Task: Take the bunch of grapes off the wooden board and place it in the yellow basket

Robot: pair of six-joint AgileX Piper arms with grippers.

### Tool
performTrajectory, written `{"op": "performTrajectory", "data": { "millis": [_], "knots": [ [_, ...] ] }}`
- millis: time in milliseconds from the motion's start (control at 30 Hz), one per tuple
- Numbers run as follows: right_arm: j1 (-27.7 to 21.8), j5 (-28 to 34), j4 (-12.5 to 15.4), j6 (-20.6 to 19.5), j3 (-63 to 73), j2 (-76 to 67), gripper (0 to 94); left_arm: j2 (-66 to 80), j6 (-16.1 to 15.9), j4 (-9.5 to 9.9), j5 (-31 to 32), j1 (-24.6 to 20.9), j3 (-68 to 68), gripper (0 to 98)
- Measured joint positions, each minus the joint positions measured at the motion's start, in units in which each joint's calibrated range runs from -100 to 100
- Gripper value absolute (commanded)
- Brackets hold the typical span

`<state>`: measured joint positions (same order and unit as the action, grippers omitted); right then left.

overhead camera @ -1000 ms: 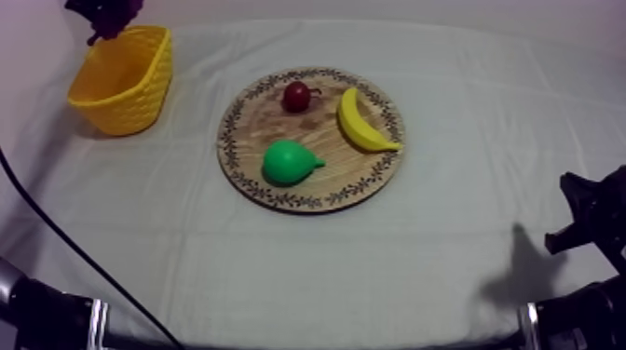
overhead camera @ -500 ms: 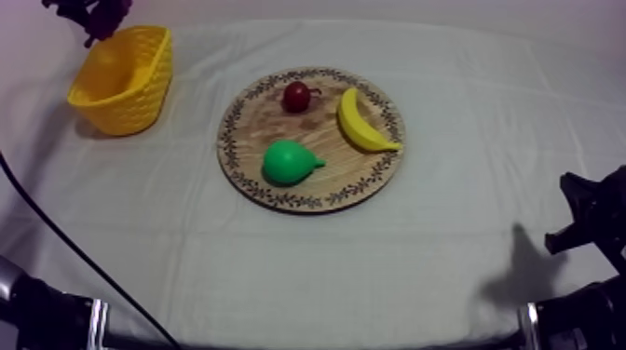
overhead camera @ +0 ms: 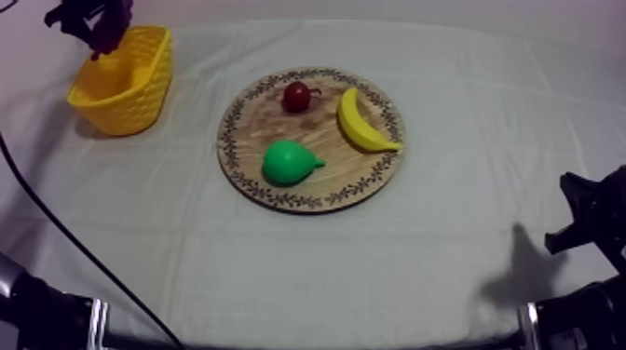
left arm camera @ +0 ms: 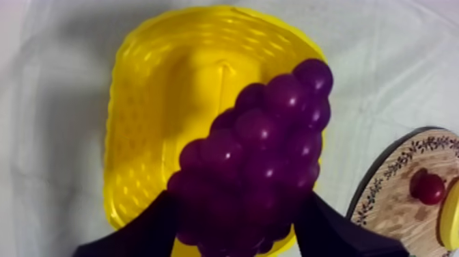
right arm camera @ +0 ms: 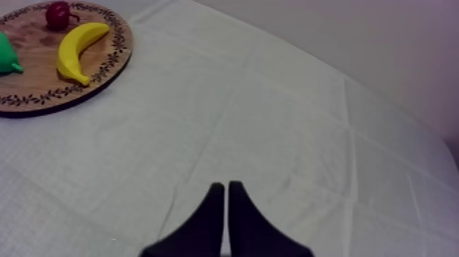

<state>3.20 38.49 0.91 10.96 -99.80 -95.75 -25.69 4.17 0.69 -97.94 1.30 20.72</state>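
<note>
left wrist view: l gripper [left arm camera: 235, 232] pinches grapes [left arm camera: 263, 157] over basket [left arm camera: 143, 123]; red fruit, banana [overhead camera: 361, 121] on board [overhead camera: 250, 121]; r gripper [right arm camera: 227, 188] closed.

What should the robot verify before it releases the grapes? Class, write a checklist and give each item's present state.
1. Grip: left gripper is shut on the bunch of grapes. Ok.
2. Aim: in the left wrist view the bunch hangs over the opening of the yellow basket, one end near its rim. Ok.
3. Basket stands upright on the cloth. Ok.
4. Drop height above the basket floor. Cannot tell.
5. Right gripper is shut, over bare cloth, well away from the basket. Ok.
6. Pear, banana and small red fruit lie on the wooden board, apart from the basket. Ok.
</note>
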Motion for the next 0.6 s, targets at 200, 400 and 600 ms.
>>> {"op": "performTrajectory", "data": {
  "millis": [200,400,600],
  "knots": [
    [0.0,0.0,0.0,0.0,0.0,0.0,0.3,-2.01,-0.05,0.28,0.59,0.0,-1.05,37.1],
    [0.0,0.0,0.0,0.0,0.0,0.0,0.3,-4.76,-0.19,0.54,1.5,0.0,-1.52,37.1],
    [0.0,0.0,0.0,0.0,0.0,0.0,0.3,-7.48,-0.16,0.41,1.84,-0.36,-1.51,37.5]
  ]
}}
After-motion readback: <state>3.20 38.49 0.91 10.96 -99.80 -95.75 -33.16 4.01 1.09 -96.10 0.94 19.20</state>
